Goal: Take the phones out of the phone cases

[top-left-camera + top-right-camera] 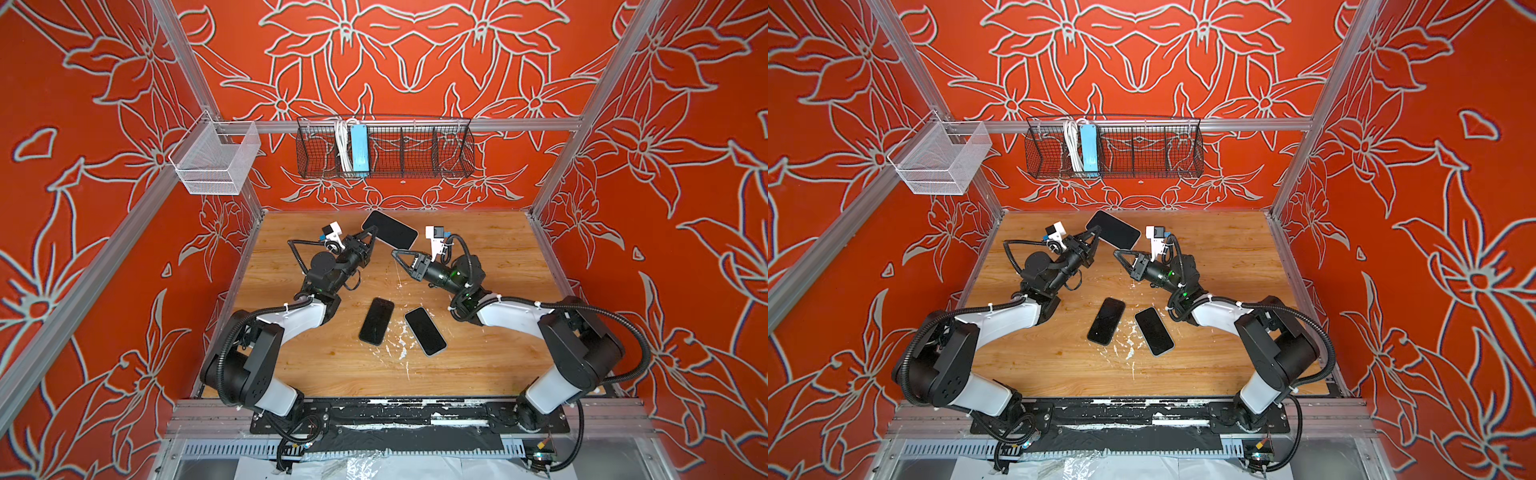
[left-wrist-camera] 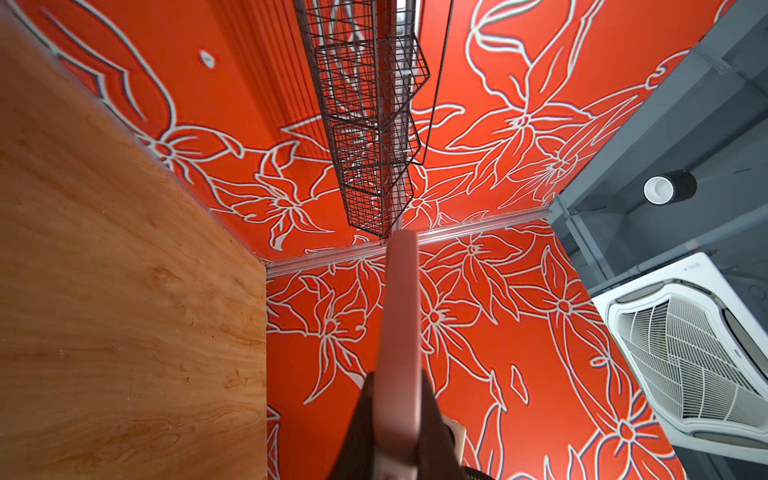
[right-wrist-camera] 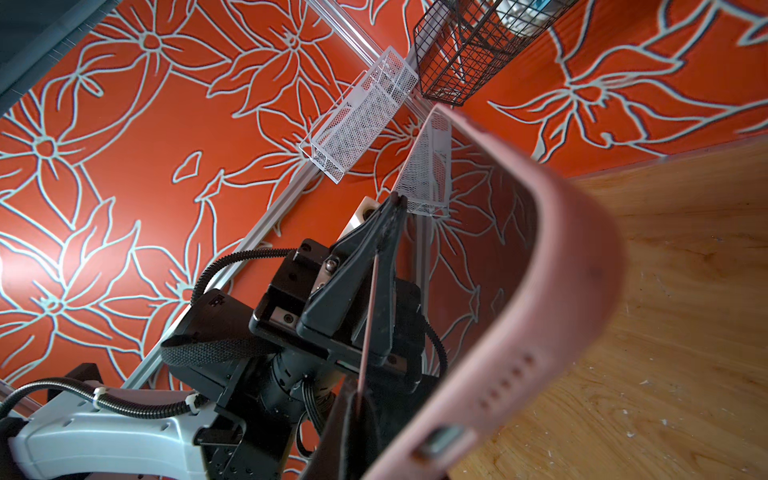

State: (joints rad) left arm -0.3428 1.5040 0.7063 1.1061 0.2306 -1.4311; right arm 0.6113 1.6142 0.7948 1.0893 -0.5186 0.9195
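Found the left gripper point(image 1: 371, 232) clenched on the phone point(image 1: 390, 230) near one end, black fingers point(image 2: 359, 432) pressed against glass on one face and pink backing on the other. Saw the phone held clear of the wooden table point(image 1: 478, 266) toward the far edge in both top views, dark screen tilted up at the camera, seated inside the pink phone case point(image 3: 582, 270). Caught the phone case point(image 2: 399, 316) edge-on in the left wrist view, a narrow pink strip running straight out from between the fingers. Placed the right gripper point(image 1: 395, 252) at the corner of the phone nearest the arm bases, at the end away from the left gripper, fingers drawn together to a point. By the right wrist view, judged them nipped onto the thin pink lip of the case, just beside the end wall with the row of speaker holes and the charging slot. Could not settle any contact there from the top views alone. Made out the red flowered wall point(image 3: 124, 166) mirrored in the glass. Counted a spare phone point(image 1: 376, 321) and a second spare phone point(image 1: 425, 331) lying flat on the table nearer the arm bases, screens up, side by side but apart, white flecks scattered around them. Noted a black wire basket point(image 1: 415, 151) on the back rail point(image 1: 519, 124) holding a blue power strip point(image 1: 359, 151) and a white cable point(image 1: 341, 145) — and a white mesh basket point(image 1: 212, 162) hung on the left side rail near the back corner.
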